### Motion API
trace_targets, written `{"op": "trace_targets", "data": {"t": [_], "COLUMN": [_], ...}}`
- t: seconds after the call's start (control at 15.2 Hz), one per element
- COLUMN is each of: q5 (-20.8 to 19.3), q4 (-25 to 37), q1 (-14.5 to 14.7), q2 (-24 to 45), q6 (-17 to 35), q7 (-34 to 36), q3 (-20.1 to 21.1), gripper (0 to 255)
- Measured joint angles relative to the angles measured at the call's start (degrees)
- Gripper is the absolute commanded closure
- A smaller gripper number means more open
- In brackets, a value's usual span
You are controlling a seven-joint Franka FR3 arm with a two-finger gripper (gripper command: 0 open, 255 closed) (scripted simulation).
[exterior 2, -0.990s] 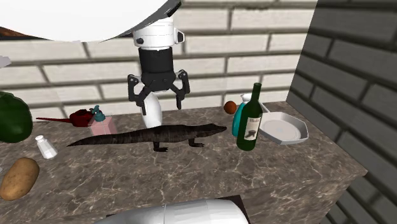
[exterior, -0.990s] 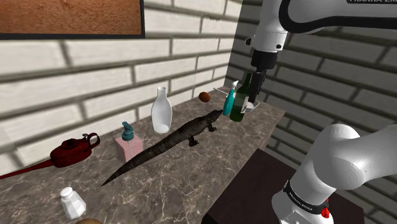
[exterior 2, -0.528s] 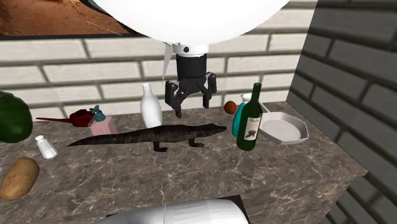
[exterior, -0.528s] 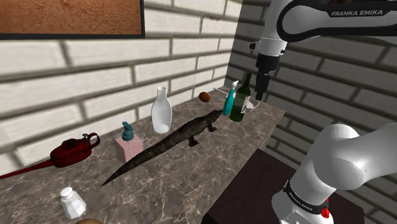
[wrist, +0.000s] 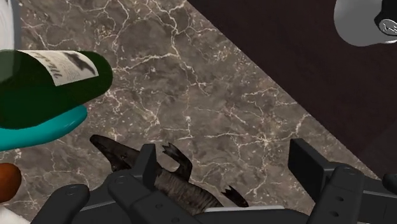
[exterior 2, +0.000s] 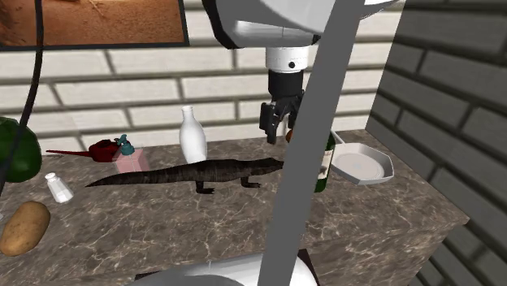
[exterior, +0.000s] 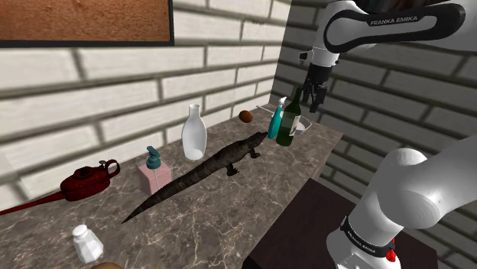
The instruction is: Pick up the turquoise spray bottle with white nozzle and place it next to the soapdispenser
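The turquoise spray bottle (exterior: 275,123) with its white nozzle stands at the counter's far end, right beside a dark green wine bottle (exterior: 288,121). My gripper (exterior: 313,97) hangs open in the air above and just behind the two bottles, holding nothing. In the wrist view the turquoise bottle (wrist: 39,131) and the green bottle (wrist: 52,81) lie off to one side of the open gripper (wrist: 226,170), not between its fingers. The pink soap dispenser (exterior: 154,173) with a teal pump stands far down the counter, behind the lizard's rear half.
A long dark toy lizard (exterior: 205,169) lies between bottle and dispenser. A white carafe (exterior: 194,133), brown ball (exterior: 245,116), red watering can (exterior: 88,181) and salt shaker (exterior: 87,243) stand around. A white frying pan sits by the corner wall. A potato (exterior 2: 23,227) lies near the front edge.
The open gripper has travelled toward the second exterior view's right, from over the carafe to above the lizard's head near the two bottles. The objects have stayed put.
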Motion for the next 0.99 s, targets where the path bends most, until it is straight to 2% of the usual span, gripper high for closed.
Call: {"op": "trace_targets", "data": {"t": [0.33,0.53,0.79,0.99], "q5": [-0.49,1.40,7.75,14.55], "q4": [5.23,10.04,18.33,25.17], "q1": [2.84,5.11,8.01,8.40], "q2": [8.18,14.50,25.79,34.62], "q6": [5.17,7.64,10.50,10.97], "q7": [-14.71,-24.17,-38.26,-49.07], "q3": [-7.72,-12.37,-18.32,-20.83], "gripper": [0,0,0,0]}}
